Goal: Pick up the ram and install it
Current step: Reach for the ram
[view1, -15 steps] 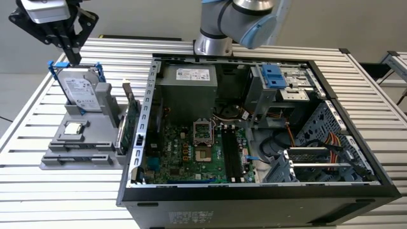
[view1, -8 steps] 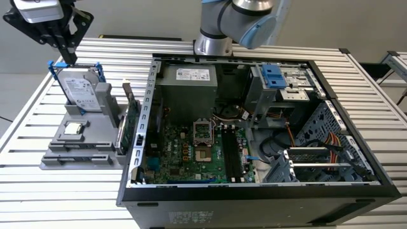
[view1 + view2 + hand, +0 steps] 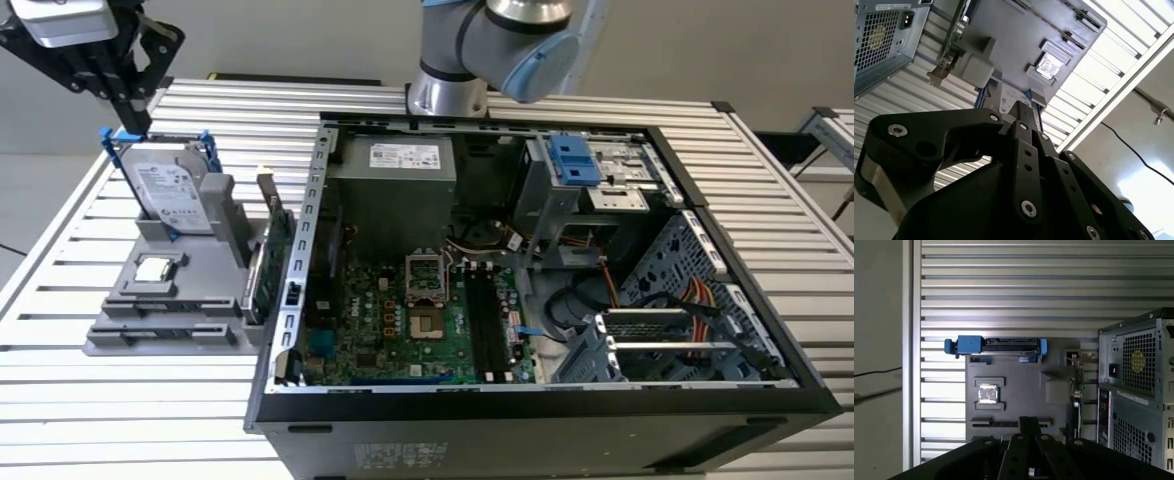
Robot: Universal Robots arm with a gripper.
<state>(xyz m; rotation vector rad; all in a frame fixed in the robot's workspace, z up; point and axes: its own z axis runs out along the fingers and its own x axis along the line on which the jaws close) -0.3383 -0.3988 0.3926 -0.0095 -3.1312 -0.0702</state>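
Ram [image 3: 996, 423]: I take it to be the thin dark strip lying on edge in a slot of the grey holder [image 3: 1019, 390], at the end away from the hard drive [image 3: 999, 345]. The slot keeps it upright, so its long faces stay free for pinching. A silver chip [image 3: 987, 393] sits between the two. The holder rests on the slatted counter [image 3: 80, 400], just beside the open computer case [image 3: 534, 260], with a green card [image 3: 276, 262] standing at its case-side edge. My gripper [image 3: 131, 112] hangs above the hard-drive end, fingers together, nothing between them. Ram not yet picked, by my judgement.
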